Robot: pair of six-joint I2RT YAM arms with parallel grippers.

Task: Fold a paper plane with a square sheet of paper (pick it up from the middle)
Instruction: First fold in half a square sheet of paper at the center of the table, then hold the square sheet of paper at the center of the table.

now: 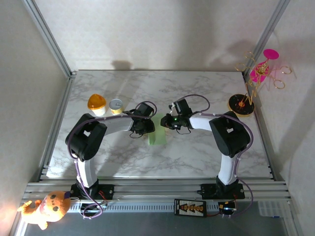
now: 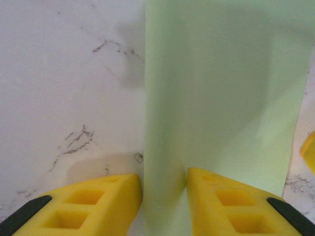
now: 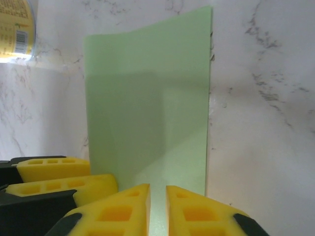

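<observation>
square sheet of paper (image 2: 221, 98) bowed, likely for creasing; left gripper (image 2: 165, 183) part open around edge; right gripper (image 3: 158, 192) narrow, grip unclear.

Green sheet of paper (image 3: 147, 113) over marble table (image 3: 261, 123), partly under the right hand's (image 3: 158, 211) close-set fingers (image 3: 189, 211).
</observation>
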